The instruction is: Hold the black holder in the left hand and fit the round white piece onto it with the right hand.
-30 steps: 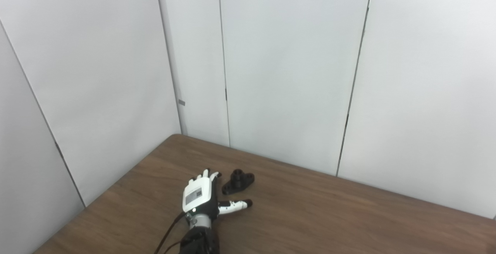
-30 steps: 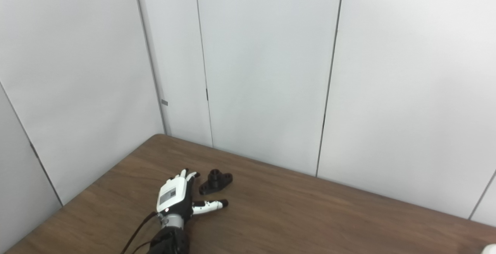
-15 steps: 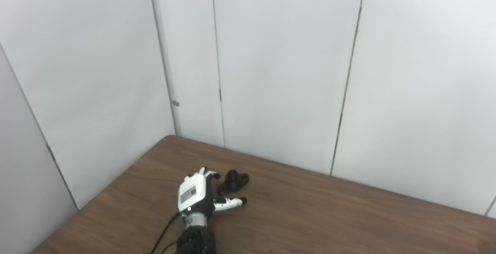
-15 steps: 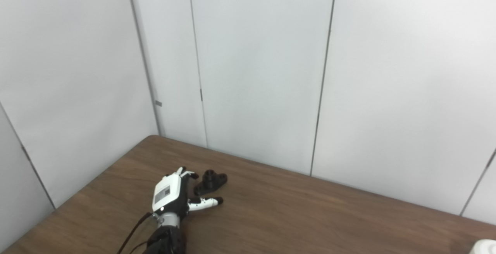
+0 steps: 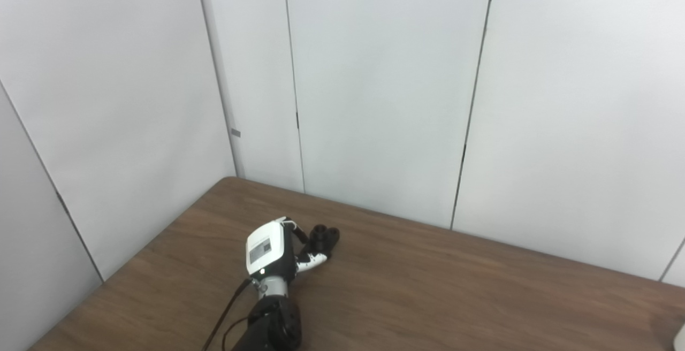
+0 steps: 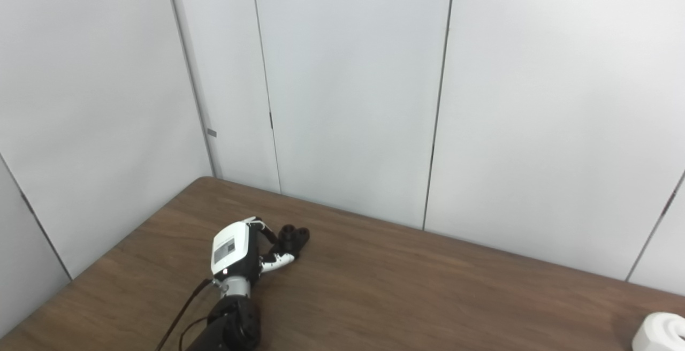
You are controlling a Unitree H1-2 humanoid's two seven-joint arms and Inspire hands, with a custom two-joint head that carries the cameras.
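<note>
1. Since 1.0 s ago: left hand (image 5: 270, 252) has gone from fingers spread flat beside the black holder (image 5: 324, 237) to fingers and thumb curled in around it; camera view has also shifted, so part of the apparent drift is not object motion
2. Left hand state: fingers drawn together on the holder, thumb (image 5: 312, 258) under/near side, other fingers over far side. Holder looks gripped, though whether it is clear of the table (image 5: 455, 297) cannot be told
3. Holder position: at the fingertip end of left hand, i.e. ahead and slightly right of the palm, near the table's far left corner. Long axis hard to read now (only two rounded black lobes show past the fingers)
4. Round white piece (image 6: 661, 330): at bottom right edge of right eye view, on the table, well apart from holder
5. Right hand: not in view in either camera; state not reportable
6. Key relation for next move: white piece lies far to the right of the holder, on the right arm's side, so right hand is judged the nearer one to fetch it
7. Est. progress: early; hold step about done, fitting not yet begun
</note>
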